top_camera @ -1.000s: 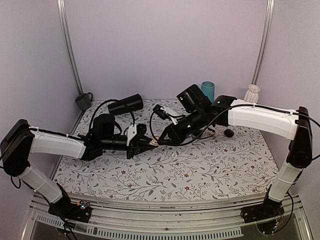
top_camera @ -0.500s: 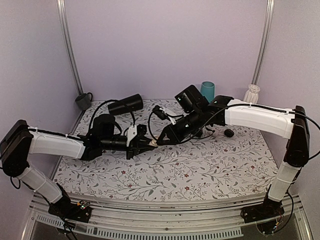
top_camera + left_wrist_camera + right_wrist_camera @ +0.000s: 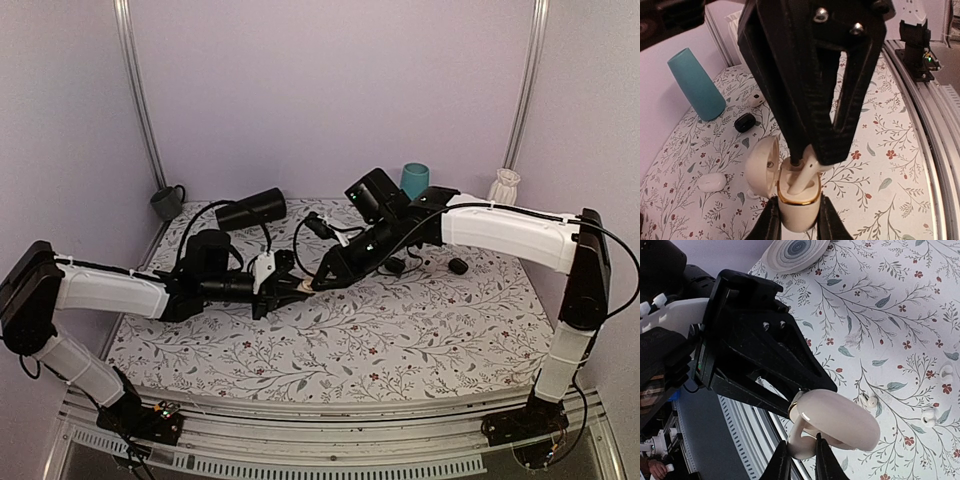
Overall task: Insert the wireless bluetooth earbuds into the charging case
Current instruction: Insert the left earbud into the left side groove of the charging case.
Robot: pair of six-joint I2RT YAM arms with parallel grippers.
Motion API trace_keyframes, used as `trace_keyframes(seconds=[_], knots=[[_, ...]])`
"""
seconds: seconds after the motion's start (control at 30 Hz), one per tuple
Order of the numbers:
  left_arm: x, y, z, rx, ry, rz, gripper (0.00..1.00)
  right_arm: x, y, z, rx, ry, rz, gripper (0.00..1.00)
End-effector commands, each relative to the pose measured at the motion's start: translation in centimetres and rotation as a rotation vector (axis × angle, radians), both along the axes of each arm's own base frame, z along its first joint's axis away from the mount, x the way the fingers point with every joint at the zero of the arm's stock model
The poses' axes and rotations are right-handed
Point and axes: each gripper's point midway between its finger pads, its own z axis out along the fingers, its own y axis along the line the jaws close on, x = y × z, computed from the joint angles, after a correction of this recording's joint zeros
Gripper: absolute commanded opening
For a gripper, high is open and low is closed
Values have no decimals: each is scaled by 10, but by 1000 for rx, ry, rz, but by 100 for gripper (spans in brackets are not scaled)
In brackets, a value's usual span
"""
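Two grippers meet above the floral table: your left gripper clamps the open-lidded charging case from both sides, while your right gripper, closed, pinches a white earbud, its lower end inside the case.

- charging case: smooth, glossy cream-white plastic, with a thin gold metallic band round its mouth.
- earbud, in the case mouth: smooth white plastic, slight sheen.
- right gripper, above the case: matt black plastic with fine ridged layer lines; shiny metal screw heads.
- tablecloth, under the case: matt, floral print, looks like cloth.
- teal cup, beyond the case: smooth, satin.
- rail, right of the case: ribbed bare metal.
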Motion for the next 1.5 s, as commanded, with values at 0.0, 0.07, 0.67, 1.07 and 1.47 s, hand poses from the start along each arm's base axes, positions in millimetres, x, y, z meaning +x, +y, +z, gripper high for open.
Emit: trace_keyframes(seconds=[0.0,0.07,0.67,1.07,1.47], knots=[[-21,-15,32,-79,-105,-74,0,6,3,-12,-14,77,-30,15],[-23,-17,31,-77,-117,-72,0,6,3,-14,-18,105,-36,15],[-33,-28,33,-110,-167,-73,0,12,4,-27,-36,221,-96,16],[-28,-28,30,-136,-136,-40,0,17,1,-23,-39,204,-133,29],[-13,-20,22,-173,-59,1,0,17,-10,2,26,108,-159,43]])
